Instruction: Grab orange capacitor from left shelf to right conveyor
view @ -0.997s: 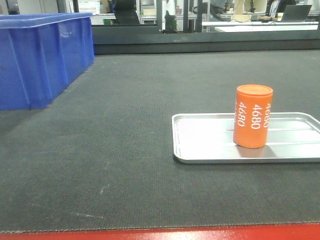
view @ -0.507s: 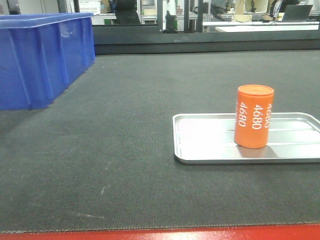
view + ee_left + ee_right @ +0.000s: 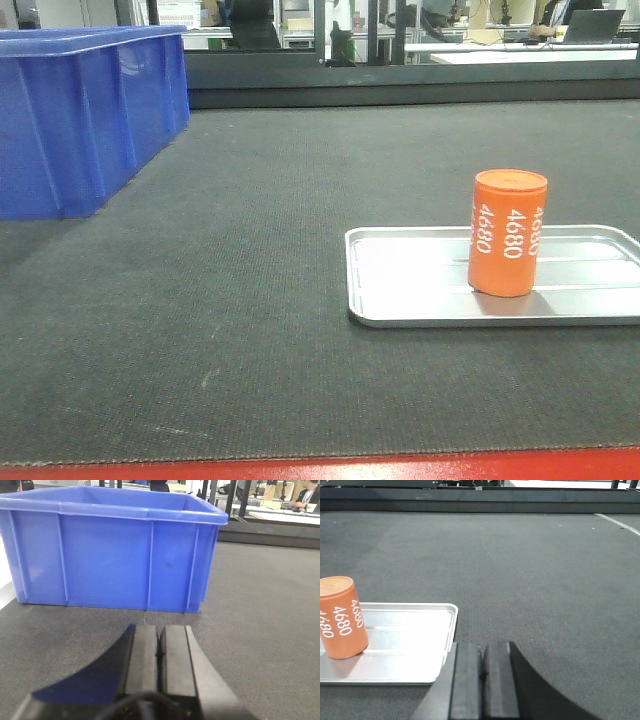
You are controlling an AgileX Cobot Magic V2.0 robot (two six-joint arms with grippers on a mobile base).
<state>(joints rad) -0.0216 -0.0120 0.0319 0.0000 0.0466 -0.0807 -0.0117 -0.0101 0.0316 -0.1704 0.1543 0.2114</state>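
Observation:
The orange capacitor (image 3: pixel 507 233) stands upright on a shallow silver tray (image 3: pixel 420 290) that lies on the dark conveyor belt (image 3: pixel 250 250), whose red front edge (image 3: pixel 320 468) runs along the bottom. In the right wrist view the capacitor (image 3: pixel 341 617) is at the far left, on the tray (image 3: pixel 405 650). My right gripper (image 3: pixel 482 647) is shut and empty, just right of the tray's corner. My left gripper (image 3: pixel 160 630) is also shut and empty, low over the belt and facing a blue bin (image 3: pixel 110 555). The left shelf is out of view.
The blue plastic bin (image 3: pixel 80 110) stands at the belt's back left. A dark frame rail (image 3: pixel 400 85) runs along the far edge, with desks and people behind it. A white line (image 3: pixel 617 522) marks the belt's far right.
The front view has shifted very slightly; the capacitor, tray and bin stay in place.

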